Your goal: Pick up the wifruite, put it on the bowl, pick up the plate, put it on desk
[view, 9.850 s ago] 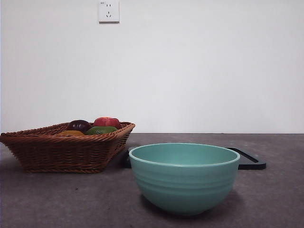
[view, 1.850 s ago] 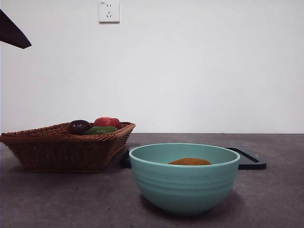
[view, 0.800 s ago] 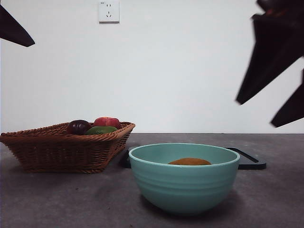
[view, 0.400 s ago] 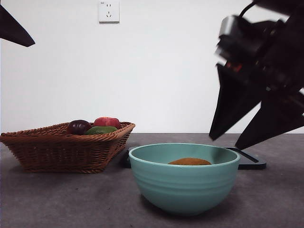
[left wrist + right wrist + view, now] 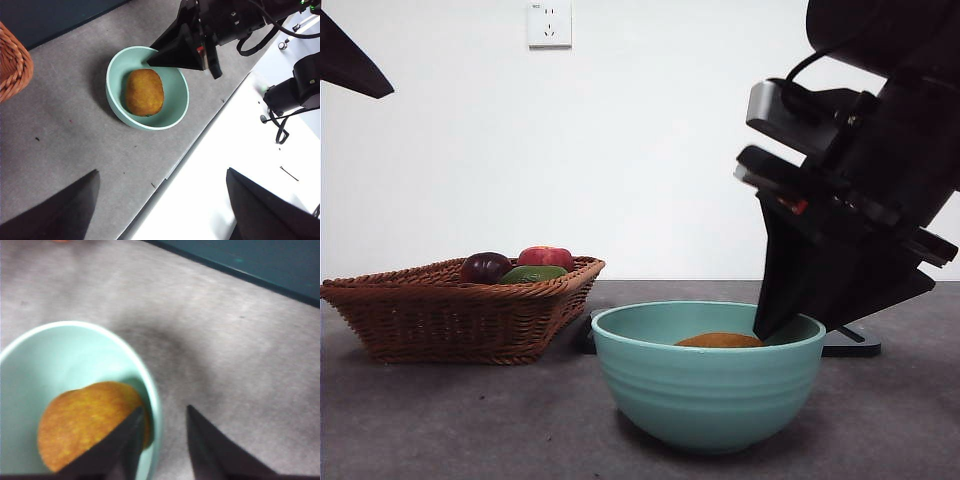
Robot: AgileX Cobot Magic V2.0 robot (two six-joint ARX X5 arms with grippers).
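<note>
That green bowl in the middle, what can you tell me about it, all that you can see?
The large, deep, glossy teal-green ceramic bowl has faint horizontal ridges around its outside and a smooth rounded rim. It stands upright on the dark grey matte desk, apart from the brown wicker basket. Inside lies a small oval golden-brown fruit, filling much of the bottom. The right gripper straddles the rim, one black jaw inside the bowl and one outside; contact cannot be told. The left gripper hangs well above.

A brown wicker basket is seen holding a dark purple fruit, a red one and a green one (a wall socket is mounted above).
</note>
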